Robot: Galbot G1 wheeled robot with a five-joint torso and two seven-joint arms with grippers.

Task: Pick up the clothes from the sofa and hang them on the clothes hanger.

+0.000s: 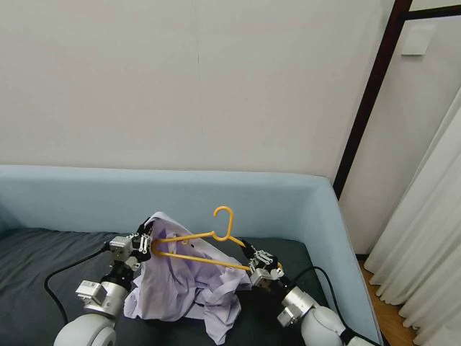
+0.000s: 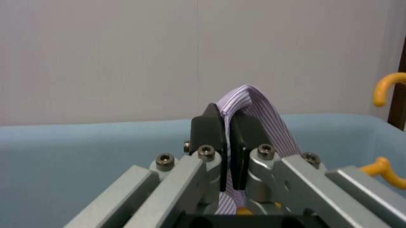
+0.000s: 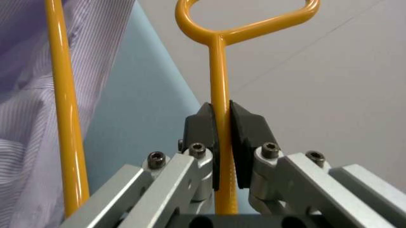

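A lilac striped shirt [image 1: 184, 288] hangs in a bunch over the dark seat of the sofa [image 1: 43, 252], draped partly on a yellow hanger [image 1: 209, 249]. My left gripper [image 1: 144, 241] is shut on a fold of the shirt [image 2: 254, 107] near the hanger's left end. At the hanger's right end, my right gripper [image 1: 265, 265] is shut on the yellow hanger rod [image 3: 219, 95]. The hook [image 1: 225, 216] points up. In the right wrist view the shirt [image 3: 25, 95] lies beside the hanger's other bar [image 3: 63, 109].
The sofa has a light blue back and armrest [image 1: 324, 216] on the right. Behind it is a plain white wall. A dark door frame [image 1: 367, 101] and white curtains [image 1: 432, 238] stand to the right.
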